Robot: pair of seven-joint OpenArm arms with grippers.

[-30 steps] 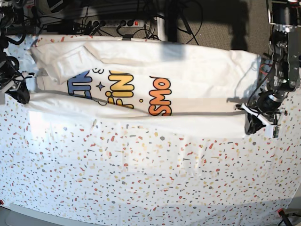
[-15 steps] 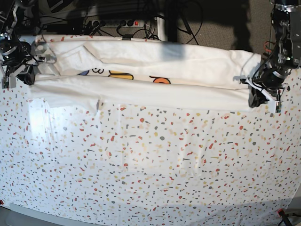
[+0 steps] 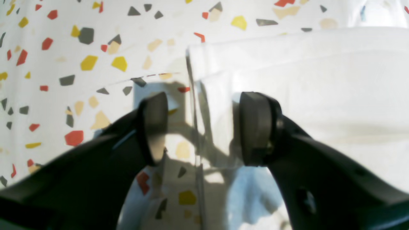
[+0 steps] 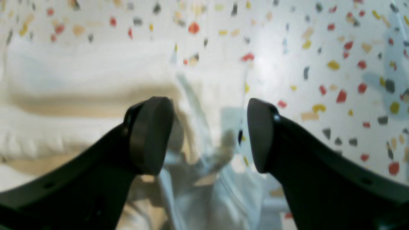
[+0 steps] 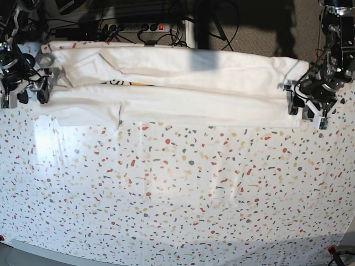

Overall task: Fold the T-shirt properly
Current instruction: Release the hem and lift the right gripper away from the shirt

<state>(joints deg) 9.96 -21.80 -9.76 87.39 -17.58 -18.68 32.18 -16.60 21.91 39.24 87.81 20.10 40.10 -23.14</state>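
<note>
Opened left gripper [image 3: 199,127], chest print [image 5: 125,82] base-view only

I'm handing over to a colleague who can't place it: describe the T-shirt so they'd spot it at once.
Look at the speckled cloth spread over the work surface. Across its far part lies the T-shirt, a long white folded band reaching from one robot arm to the other. Unlike the flecked cloth beneath, it is plain white, with bits of print peeking out at a fold.

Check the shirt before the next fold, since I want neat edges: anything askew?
Yes: the folded-over layer of the T-shirt looks uneven, because a flap droops below its edge at the base view's left.
</note>
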